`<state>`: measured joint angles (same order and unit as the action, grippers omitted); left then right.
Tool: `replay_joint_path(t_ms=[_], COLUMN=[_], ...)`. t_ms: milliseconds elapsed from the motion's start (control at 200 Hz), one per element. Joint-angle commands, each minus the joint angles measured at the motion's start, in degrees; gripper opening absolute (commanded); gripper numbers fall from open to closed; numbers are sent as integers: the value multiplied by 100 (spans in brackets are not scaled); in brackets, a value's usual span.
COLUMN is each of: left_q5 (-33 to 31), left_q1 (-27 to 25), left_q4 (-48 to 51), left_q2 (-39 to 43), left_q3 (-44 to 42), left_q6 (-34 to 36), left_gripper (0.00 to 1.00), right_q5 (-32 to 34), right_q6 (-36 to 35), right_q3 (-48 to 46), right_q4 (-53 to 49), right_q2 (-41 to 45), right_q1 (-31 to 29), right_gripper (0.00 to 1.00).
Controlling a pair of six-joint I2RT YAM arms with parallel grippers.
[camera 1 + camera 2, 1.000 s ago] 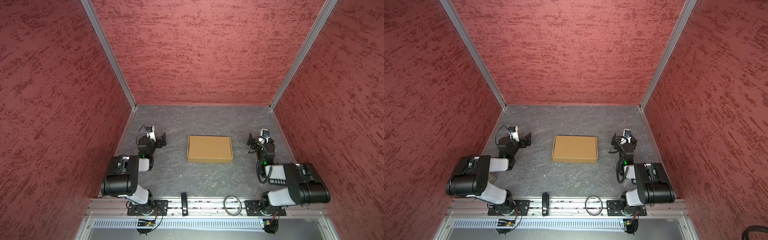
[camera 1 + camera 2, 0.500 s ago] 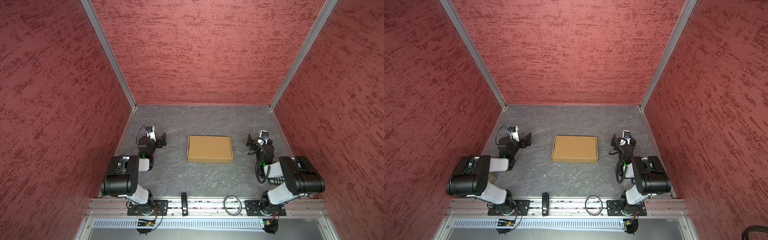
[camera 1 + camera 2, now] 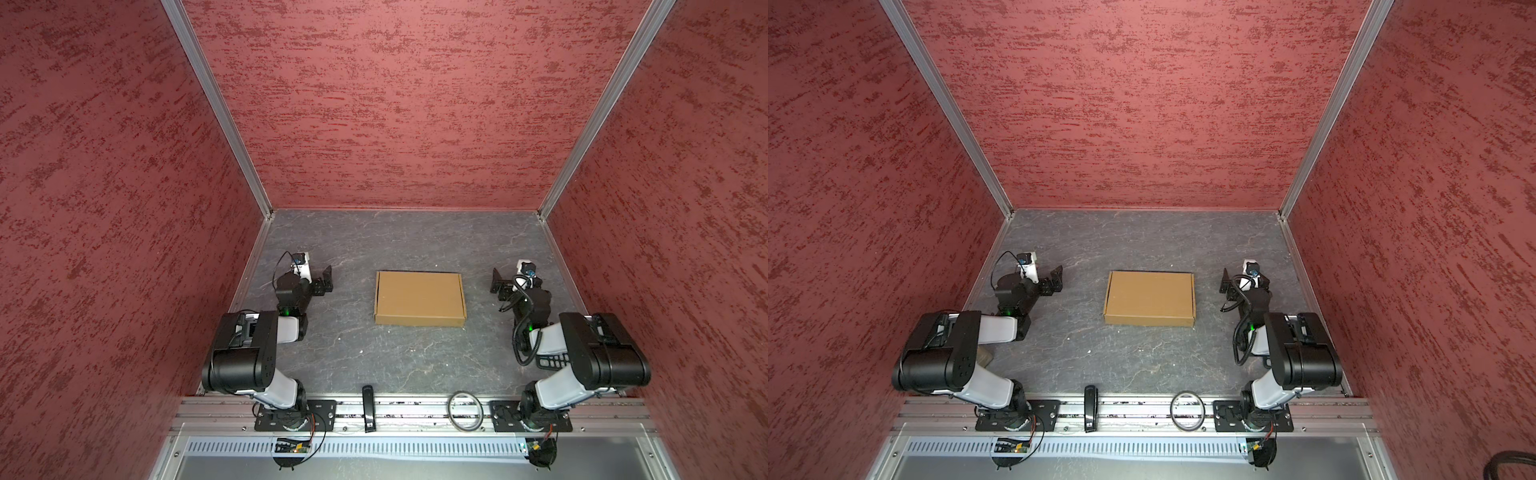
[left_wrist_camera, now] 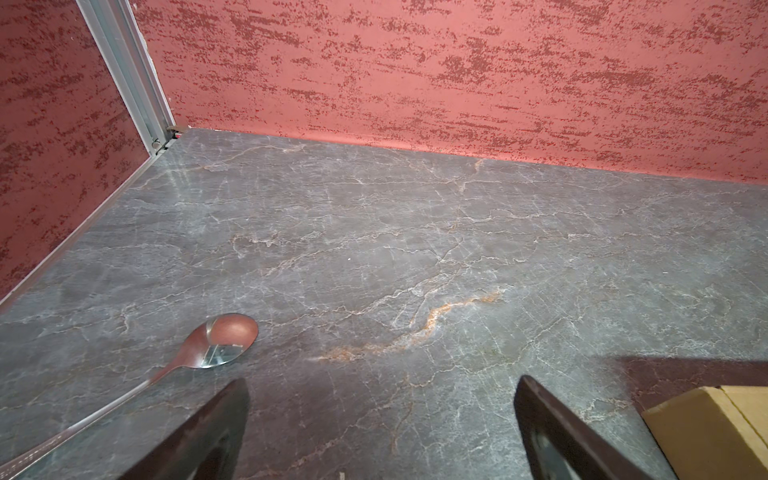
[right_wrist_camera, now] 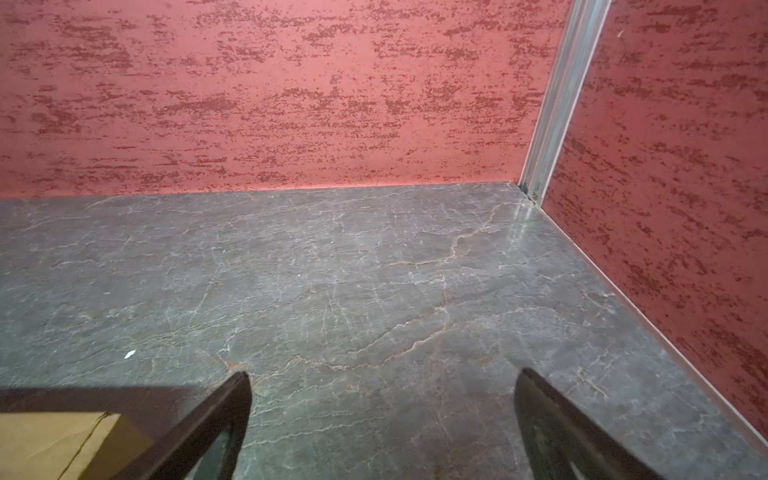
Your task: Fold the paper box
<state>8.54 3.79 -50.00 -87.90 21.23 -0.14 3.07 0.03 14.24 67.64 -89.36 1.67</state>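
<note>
In both top views the paper box (image 3: 419, 298) (image 3: 1149, 297) lies closed and flat on the grey marbled table (image 3: 374, 353), about midway between the two arms. The left gripper (image 3: 326, 281) sits low over the table to the left of the box, its fingers spread and pointing toward the back wall, with bare table between them and the cardboard. The right gripper (image 3: 496, 282) mirrors it on the right side, jaws likewise apart, also clear of the box. Neither gripper holds anything.

In the left wrist view the left gripper (image 4: 382, 381) shows two dark fingers set wide apart with only table between them. A corner of the paper box (image 4: 715, 432) shows outside one finger, not touching it. A metal spoon (image 4: 224, 340) lies on the table near the other finger, on the side away from the box.

In the right wrist view the right gripper (image 5: 382, 376) is equally wide and empty. A corner of the paper box (image 5: 62, 444) lies just outside one finger; whether they touch cannot be told.
</note>
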Motion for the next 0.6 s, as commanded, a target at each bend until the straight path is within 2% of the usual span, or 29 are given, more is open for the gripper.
replay_joint_path(t_ms=[0, 461, 596], left_q5=[-45, -45, -46], left_q1=[-24, -29, -32], left_q4=[-71, -63, -69], left_q2=[-5, -2, 0], left_q3=[65, 66, 68], left_q6=[49, 42, 47], left_gripper=[100, 100, 100], right_q5=[558, 581, 18], right_q6=[204, 215, 19], right_q3=[154, 139, 121], right_q4=[-23, 4, 2], right_q2=[45, 47, 56], right_q1=[33, 19, 18], right_gripper=[99, 99, 99])
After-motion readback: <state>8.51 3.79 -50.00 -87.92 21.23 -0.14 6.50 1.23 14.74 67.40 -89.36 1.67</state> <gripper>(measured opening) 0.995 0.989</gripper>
